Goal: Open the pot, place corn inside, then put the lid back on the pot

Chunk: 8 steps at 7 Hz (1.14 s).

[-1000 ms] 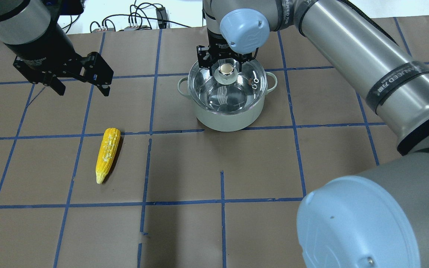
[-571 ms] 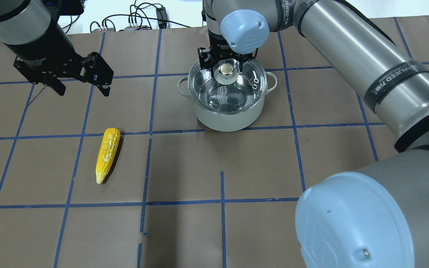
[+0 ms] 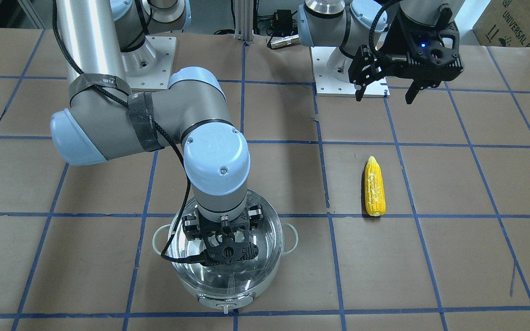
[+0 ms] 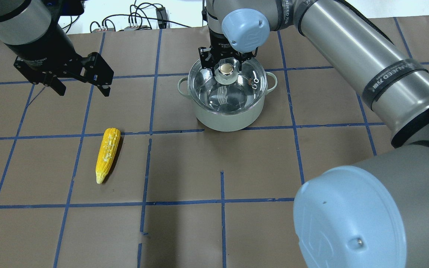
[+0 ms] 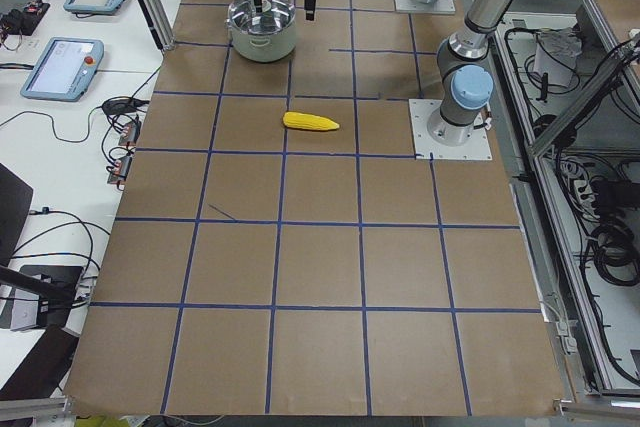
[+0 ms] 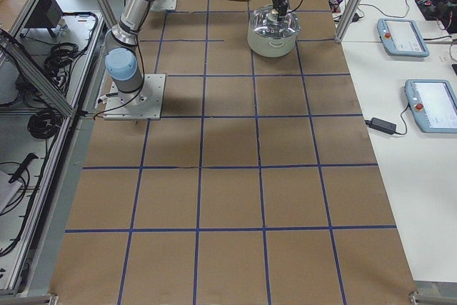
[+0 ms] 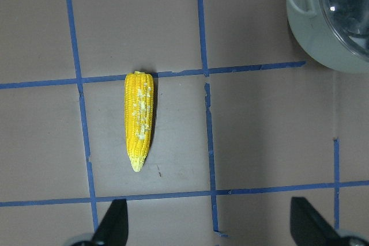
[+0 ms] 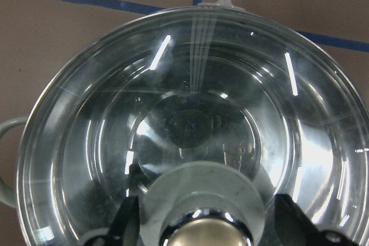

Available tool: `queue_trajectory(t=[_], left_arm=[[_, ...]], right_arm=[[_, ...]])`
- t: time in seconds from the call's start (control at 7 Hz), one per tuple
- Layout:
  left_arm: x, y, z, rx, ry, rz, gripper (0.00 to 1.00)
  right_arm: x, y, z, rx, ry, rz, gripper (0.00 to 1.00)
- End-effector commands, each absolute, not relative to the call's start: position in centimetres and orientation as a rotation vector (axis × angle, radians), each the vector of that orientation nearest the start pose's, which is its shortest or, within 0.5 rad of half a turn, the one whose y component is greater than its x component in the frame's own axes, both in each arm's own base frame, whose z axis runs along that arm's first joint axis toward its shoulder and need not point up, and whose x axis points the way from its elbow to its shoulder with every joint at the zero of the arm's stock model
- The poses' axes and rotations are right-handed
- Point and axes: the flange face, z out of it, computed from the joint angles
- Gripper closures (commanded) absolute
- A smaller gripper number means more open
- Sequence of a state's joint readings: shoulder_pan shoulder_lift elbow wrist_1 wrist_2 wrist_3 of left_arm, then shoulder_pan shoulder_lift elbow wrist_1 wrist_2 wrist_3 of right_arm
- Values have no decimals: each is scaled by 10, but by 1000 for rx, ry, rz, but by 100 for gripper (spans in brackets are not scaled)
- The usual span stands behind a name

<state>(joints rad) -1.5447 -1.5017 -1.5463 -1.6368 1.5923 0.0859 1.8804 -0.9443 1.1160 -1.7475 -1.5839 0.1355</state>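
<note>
The pot (image 4: 229, 120) stands at the table's far middle with the glass lid (image 4: 233, 95) on it. My right gripper (image 4: 226, 67) hangs straight over the lid. Its open fingers (image 8: 124, 226) stand on either side of the lid's knob (image 8: 202, 211), with a small gap on each side. The corn (image 4: 107, 154) lies flat on the table to the pot's front left; it also shows in the left wrist view (image 7: 139, 120). My left gripper (image 4: 83, 91) is open and empty, high above the table behind the corn.
Brown paper with blue tape lines covers the table (image 4: 184, 167). Cables and a power box (image 4: 160, 16) lie beyond the far edge. The right arm's big elbow (image 4: 348, 219) fills the front right of the overhead view.
My right gripper has come a little lower, with its fingers closer around the lid's knob. The left gripper, the corn and the pot have not moved.
</note>
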Motion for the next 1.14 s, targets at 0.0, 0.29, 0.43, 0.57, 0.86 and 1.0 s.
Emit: queue_trajectory(t=[0.0,0.29,0.43,0.57,0.86,1.0], left_arm=[[-119,-467,526,93,3117,-41,0],[-119,-467,527,95,3117,-43,0],[-119,-466,528,95,3117,-46,0],[-119,-466,528,95,3117,-46,0],[-118,-466,529,95,3116,-51,0],[-118,-466,529,95,3116,-51,0]], right_arm=[[346,-661,343,-306,3135,-10,31],[347,-661,344,-311,3134,-10,48],[350,-659,346,-316,3133,-15,57],[350,-659,347,-316,3132,-19,65],[350,-656,359,-318,3132,-34,73],[344,-653,382,-311,3132,-37,74]])
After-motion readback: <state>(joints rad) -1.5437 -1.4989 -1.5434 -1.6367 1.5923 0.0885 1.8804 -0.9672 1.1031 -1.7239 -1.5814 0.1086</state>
